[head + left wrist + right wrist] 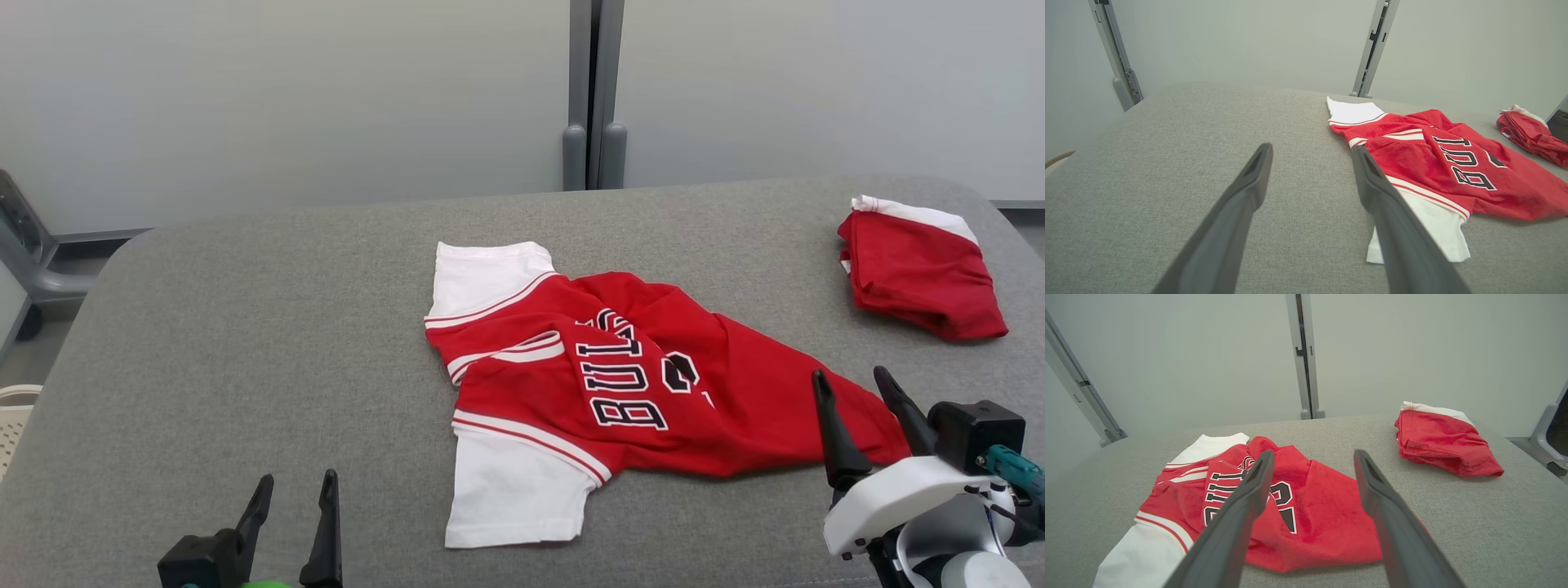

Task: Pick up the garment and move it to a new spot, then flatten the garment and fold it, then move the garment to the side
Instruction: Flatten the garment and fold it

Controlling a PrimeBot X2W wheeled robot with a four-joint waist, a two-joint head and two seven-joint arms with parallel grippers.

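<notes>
Red cloth with white sleeves, the garment (735, 392) lies rumpled near the middle of the grey padded table (245, 327), unfolded and not flat. Creases run through its body, and part of the front is doubled over on itself. Black lettering (624, 380) edged in white runs across the chest, partly swallowed by a fold. One white sleeve (490, 273) points to the far edge of the table and the other sleeve (514, 490) lies toward the robot.

The left gripper (297, 482) sits at the lower left over bare table, well apart from the garment. Its two dark fingers are spread wide with nothing between them. In the left wrist view the left gripper (1311, 151) frames grey fabric, with the garment (1433, 163) off to one side.

The right gripper (851, 380) stands at the lower right, by the garment's hem end, its jaws also wide apart and empty. In the right wrist view the right gripper (1313, 455) looks along the garment (1314, 514); whether a fingertip touches the cloth cannot be told.

A second red and white folded piece (922, 273) rests at the table's far right corner, well apart from the garment. Behind the table rises a pale wall with a grey post (593, 90).
</notes>
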